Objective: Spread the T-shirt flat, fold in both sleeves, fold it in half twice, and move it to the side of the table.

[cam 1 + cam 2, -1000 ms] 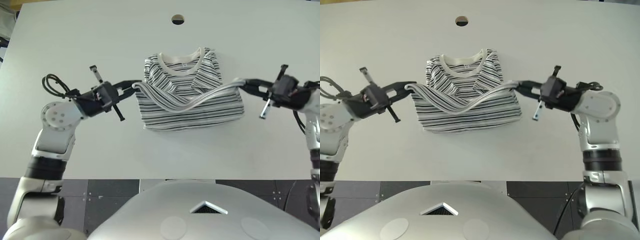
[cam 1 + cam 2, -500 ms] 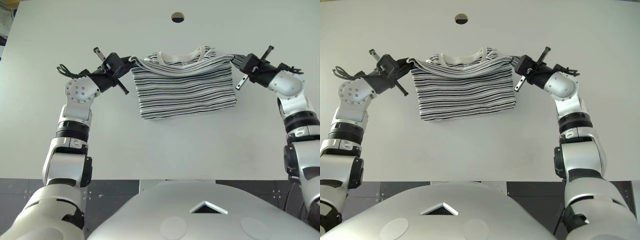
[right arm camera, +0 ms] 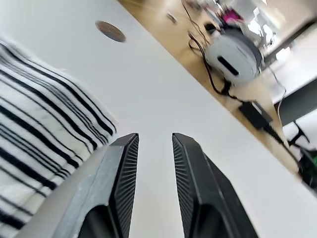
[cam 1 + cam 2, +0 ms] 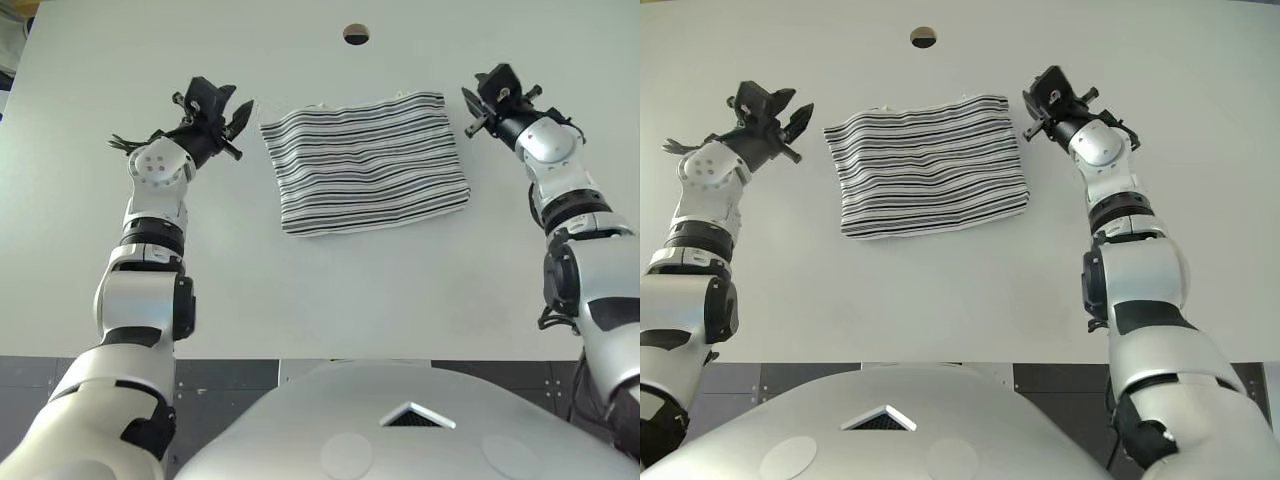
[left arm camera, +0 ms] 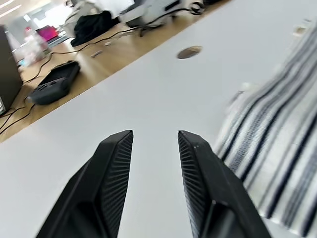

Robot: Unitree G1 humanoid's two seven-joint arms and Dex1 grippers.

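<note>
You have the T-shirt (image 4: pixel 365 160) lying flat on the bench (image 4: pixel 320 290) as a folded, striped rectangle. It sits toward the far half of the surface, roughly midway between the two arms. Neither collar nor sleeves show on top, only stripes running across it. The rectangle sits slightly askew, with its near left corner reaching closest to you. Its near edge looks thicker, with layers stacked there.

Your left gripper (image 5: pixel 155 134) hangs just beside the shirt's far left corner, apart from the cloth. Its fingers (image 5: pixel 116 168) stand a narrow gap apart with nothing between them, and bare bench shows through the gap. In the left wrist view the striped fabric lies off to one side of those fingers, not touching them.

Your right gripper (image 3: pixel 155 135) hangs just beside the far right corner, also clear of the cloth. Its fingers (image 3: pixel 124 173) are likewise parted by a narrow gap and hold nothing.

A round hole (image 4: pixel 354 37) in the bench lies beyond the shirt's far edge, well apart from it. Past the far edge of the bench, the wrist views show a wooden tabletop with cables (image 3: pixel 198 34) on it.
</note>
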